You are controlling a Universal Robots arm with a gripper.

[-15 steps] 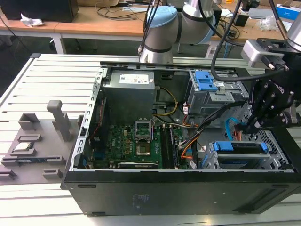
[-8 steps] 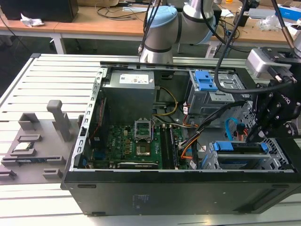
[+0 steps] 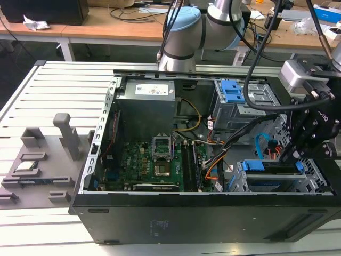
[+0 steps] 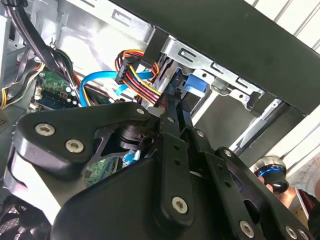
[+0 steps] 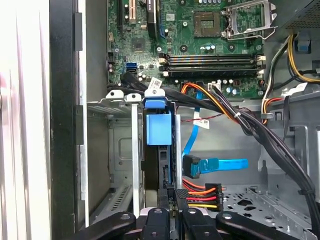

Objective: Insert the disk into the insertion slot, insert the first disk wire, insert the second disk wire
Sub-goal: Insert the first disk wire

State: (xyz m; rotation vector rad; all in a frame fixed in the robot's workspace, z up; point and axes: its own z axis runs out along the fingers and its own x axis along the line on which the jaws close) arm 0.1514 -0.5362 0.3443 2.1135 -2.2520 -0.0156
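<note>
The disk (image 5: 159, 129) in its blue carrier sits edge-on inside the insertion slot (image 5: 120, 150), a silver drive cage at the case's front corner. In the exterior view, the disk (image 3: 269, 169) lies in the cage (image 3: 250, 184) at the exterior view's right. My gripper (image 5: 173, 197) is shut, its tips right at the disk's rear edge. A connector with red, yellow and orange wires (image 5: 211, 192) hangs just beside the fingers. A blue flat wire with its connector (image 5: 192, 166) lies loose nearby. In the second wrist view, the gripper (image 4: 172, 112) points at the blue carrier (image 4: 192, 82).
The open case holds a green motherboard (image 3: 154, 160), a power supply (image 3: 146, 101) and a larger grey bay with a blue latch (image 3: 234, 93). A thick black cable bundle (image 5: 240, 115) crosses beside the cage. A grey parts fixture (image 3: 42, 160) lies at the exterior view's left.
</note>
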